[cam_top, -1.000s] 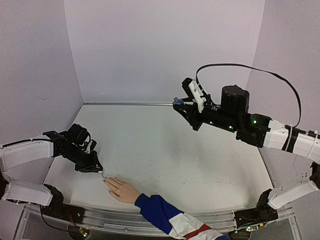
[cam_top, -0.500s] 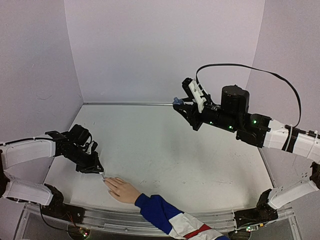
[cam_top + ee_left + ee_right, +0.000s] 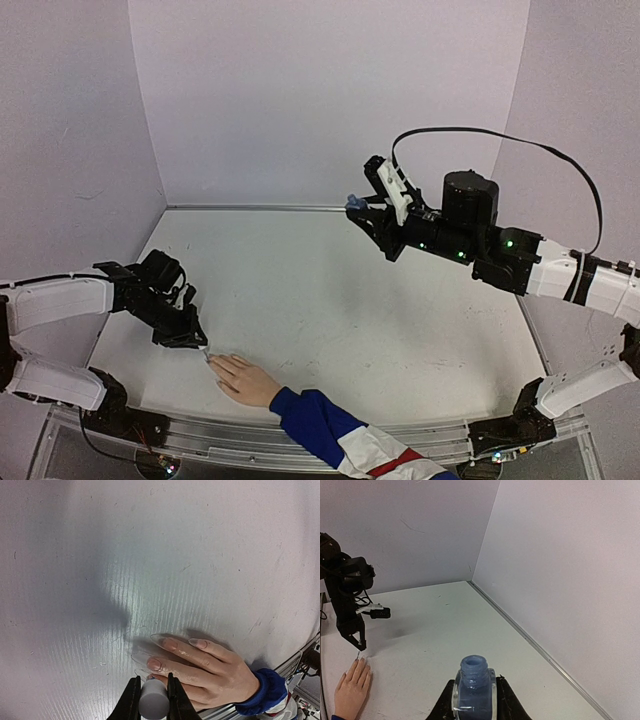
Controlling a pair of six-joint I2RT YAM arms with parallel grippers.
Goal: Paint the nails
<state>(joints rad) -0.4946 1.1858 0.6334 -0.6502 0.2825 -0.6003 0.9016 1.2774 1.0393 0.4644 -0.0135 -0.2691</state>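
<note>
We count one bottle (image 3: 472,682) clenched in our raised right hand (image 3: 357,206), one cap (image 3: 153,706) gripped in our low left hand (image 3: 194,339), beside the nails (image 3: 170,644)

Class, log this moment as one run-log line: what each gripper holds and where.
left gripper: shut on brush cap, over nails of hand | right gripper: shut on open blue bottle, raised

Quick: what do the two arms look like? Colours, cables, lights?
Both: white shells, black joints. The left claw and right claw are black, the right with a white bracket. A black cable loops above the right arm, which shows green lights.
</note>
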